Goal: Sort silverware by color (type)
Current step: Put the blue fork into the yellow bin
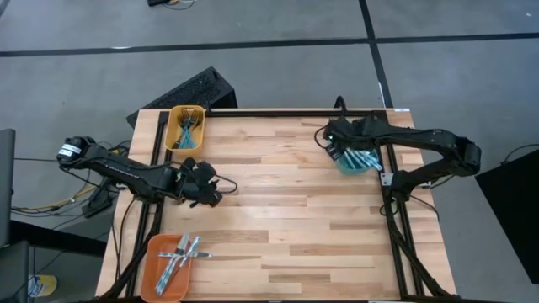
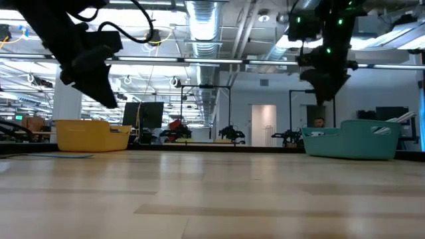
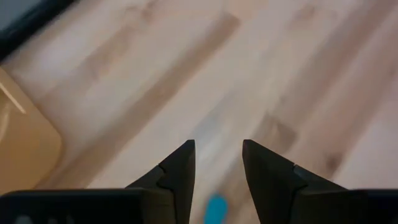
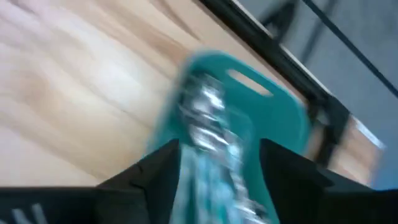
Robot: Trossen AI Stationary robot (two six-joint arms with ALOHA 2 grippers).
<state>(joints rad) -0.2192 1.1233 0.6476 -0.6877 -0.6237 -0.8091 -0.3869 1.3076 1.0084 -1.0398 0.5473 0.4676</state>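
Note:
Most of the silverware, with silver heads and light-blue handles, lies in three trays: a yellow tray (image 1: 187, 126) at the far left, an orange tray (image 1: 171, 265) at the near left, and a teal tray (image 1: 358, 160) at the far right. My right gripper (image 4: 221, 158) hangs open just above the teal tray (image 4: 249, 99), with the tray's silverware (image 4: 208, 134) showing between its fingers. My left gripper (image 3: 217, 155) stands open over a blue-handled utensil lying on the wood at the table's left (image 1: 202, 183), tilted down. A small blue spot (image 3: 216, 210) shows far back between its fingers; it is the utensil's handle.
The middle of the wooden table (image 1: 286, 202) is bare boards. A black frame rail (image 1: 278, 112) runs along the far edge and down both sides. In the low view the yellow tray (image 2: 89, 135) and the teal tray (image 2: 352, 139) stand at the back.

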